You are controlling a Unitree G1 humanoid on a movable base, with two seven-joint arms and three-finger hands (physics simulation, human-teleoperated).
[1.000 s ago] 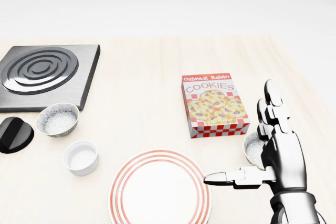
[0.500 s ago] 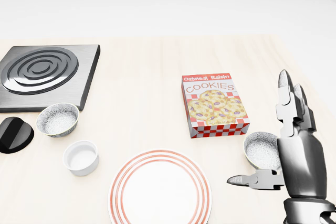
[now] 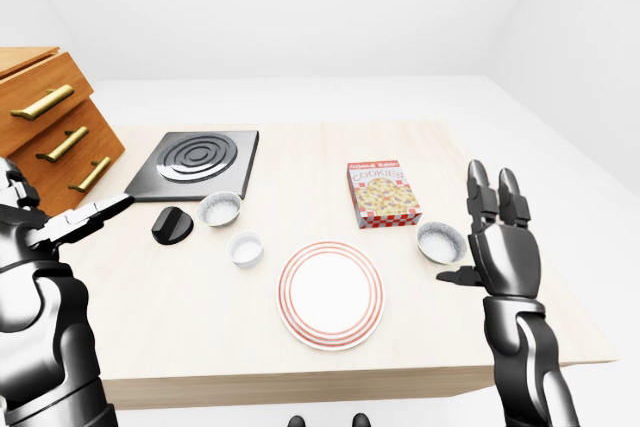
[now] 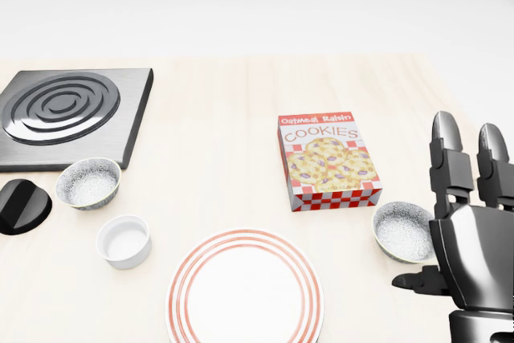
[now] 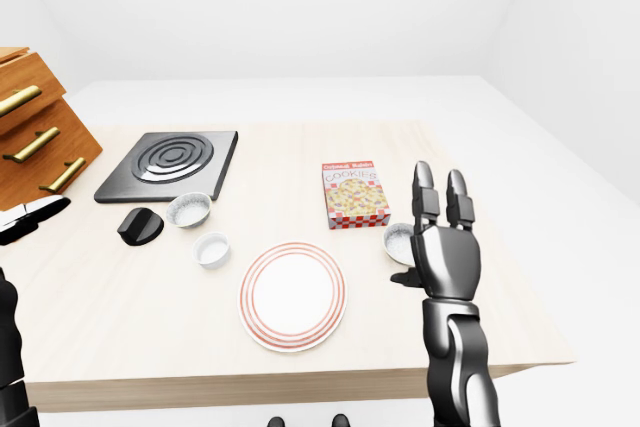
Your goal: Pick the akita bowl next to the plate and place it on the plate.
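In the left-eye view the right hand point(image 3: 497, 239) stands upright with fingers spread and nothing in it, just right of the bowl point(image 3: 441, 242), which sits on the surface point(image 3: 300, 162) right of the plate point(image 3: 330, 293). To grasp well, I judge the hand should tip down and bring thumb and fingers across the rim. The left hand point(image 3: 75, 225) hangs released at the left edge. In the head view the bowl, plate, a second speckled bowl point(image 4: 88, 183) and white cup point(image 4: 124, 240) all look empty. The right-eye view adds nothing more.
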